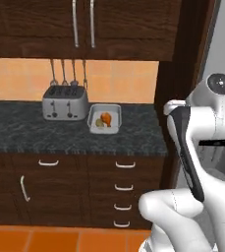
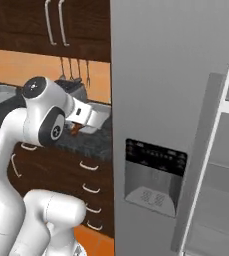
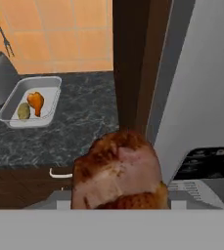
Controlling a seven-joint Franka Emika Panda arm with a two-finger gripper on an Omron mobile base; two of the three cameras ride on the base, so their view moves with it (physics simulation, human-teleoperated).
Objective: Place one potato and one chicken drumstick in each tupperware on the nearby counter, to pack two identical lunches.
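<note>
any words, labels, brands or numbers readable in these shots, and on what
None can be read.
Fridge dispenser panel: a row of small pale marks, too blurred to read; the same panel in the hand view is no clearer.
Toaster: no brand or label visible.
Tupperware: no marking visible.

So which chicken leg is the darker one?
The chicken drumstick right up close in the hand view, at the tool: it is red-brown with pale patches. The other one is bright orange and lies in the tupperware beside an olive potato.
</note>
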